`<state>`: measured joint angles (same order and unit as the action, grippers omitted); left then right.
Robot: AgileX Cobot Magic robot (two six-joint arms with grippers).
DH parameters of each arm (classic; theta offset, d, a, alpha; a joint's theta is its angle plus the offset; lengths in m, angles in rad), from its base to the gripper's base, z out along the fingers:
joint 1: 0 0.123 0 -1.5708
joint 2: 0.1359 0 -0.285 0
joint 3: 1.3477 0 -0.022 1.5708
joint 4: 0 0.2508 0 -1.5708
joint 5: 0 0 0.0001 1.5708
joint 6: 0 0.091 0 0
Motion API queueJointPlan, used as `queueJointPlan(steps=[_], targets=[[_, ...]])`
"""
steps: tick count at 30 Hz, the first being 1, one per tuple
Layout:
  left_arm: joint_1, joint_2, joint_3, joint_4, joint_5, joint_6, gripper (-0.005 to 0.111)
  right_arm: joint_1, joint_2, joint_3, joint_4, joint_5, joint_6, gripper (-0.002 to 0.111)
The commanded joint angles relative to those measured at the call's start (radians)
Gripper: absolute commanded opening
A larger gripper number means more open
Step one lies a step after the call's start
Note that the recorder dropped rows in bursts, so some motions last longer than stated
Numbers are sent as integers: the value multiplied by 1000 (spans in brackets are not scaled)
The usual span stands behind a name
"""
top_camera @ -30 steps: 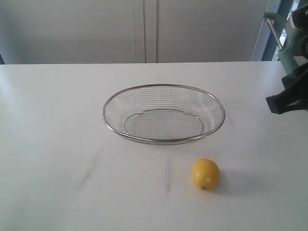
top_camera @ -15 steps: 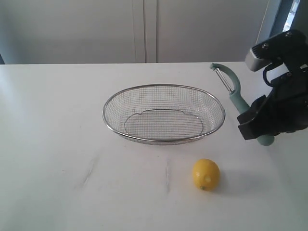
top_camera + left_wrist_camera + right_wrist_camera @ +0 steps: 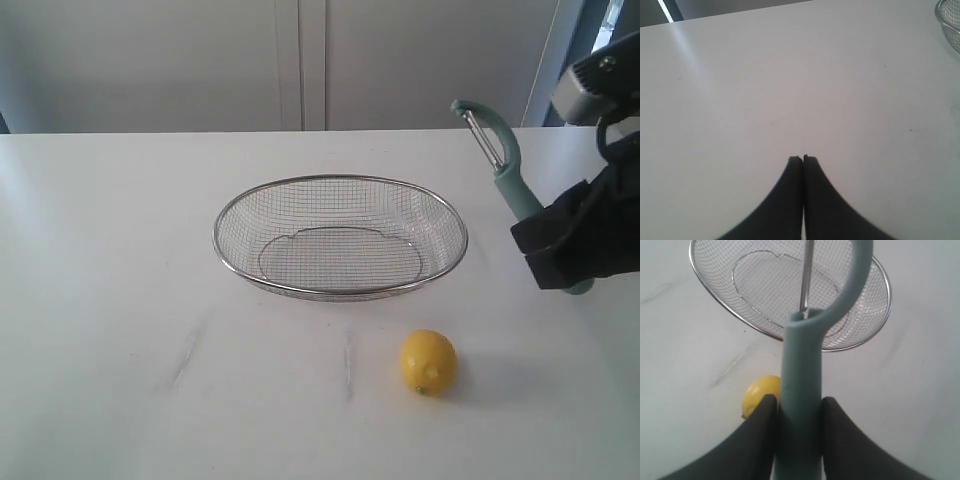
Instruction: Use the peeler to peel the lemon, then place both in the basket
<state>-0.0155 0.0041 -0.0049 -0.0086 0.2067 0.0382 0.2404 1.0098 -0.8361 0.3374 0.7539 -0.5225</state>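
Right arm shifted rightward — peeler (image 3: 514, 188) tilted up, handle clamped in jaws | left jaws pressed together

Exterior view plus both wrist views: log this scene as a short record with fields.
container: wide oval silver wire-mesh basket, empty
target: small bright yellow lemon on the white table, outside the basket, untouched
tool: slim peeler with pale teal handle and metal blade, raised off the table, blade end up
right end effector: shut on the peeler's handle
left end effector: shut, holding nothing
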Motion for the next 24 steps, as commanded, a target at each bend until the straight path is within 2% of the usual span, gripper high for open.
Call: queueJointPlan(steps=[1, 20, 24], targets=[[-7, -4, 5, -4, -5, -4, 0, -7, -35, 0, 10, 2, 4, 0], [-7, -4, 5, -4, -5, -4, 0, -7, -36, 0, 10, 0, 4, 0], [-7, -4, 5, -4, -13, 48, 0, -7, -36, 0, 10, 0, 4, 0]])
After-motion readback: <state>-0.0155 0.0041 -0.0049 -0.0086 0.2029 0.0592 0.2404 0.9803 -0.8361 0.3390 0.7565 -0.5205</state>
